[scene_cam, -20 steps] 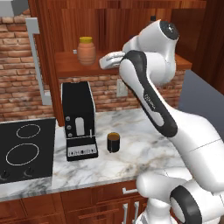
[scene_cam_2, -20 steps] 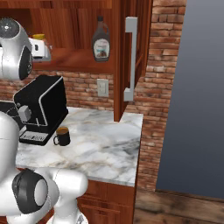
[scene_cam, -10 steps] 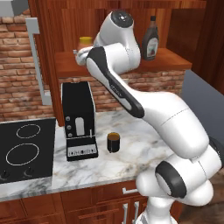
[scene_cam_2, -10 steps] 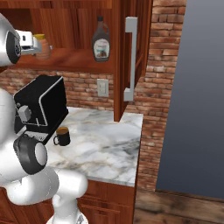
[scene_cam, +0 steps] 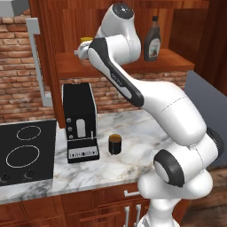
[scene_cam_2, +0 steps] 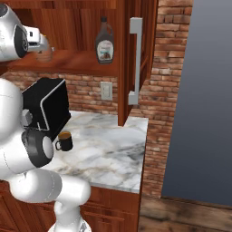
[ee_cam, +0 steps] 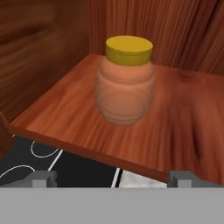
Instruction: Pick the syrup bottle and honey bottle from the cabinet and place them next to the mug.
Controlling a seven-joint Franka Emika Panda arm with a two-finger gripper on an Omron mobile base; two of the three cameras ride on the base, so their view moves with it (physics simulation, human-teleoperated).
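With the tool spread wide and empty before the honey bottle on the cabinet shelf, the reach is under way; next I'd advance until the fingers straddle it, then close.

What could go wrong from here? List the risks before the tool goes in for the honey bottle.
1. The honey bottle is rounded and ridged; the open tool, not yet around it, may slip or knock it over.
2. The arm reaches into the cabinet near its side wall and could strike it.
3. The syrup bottle stands on the same shelf; a wide swing out could hit it.
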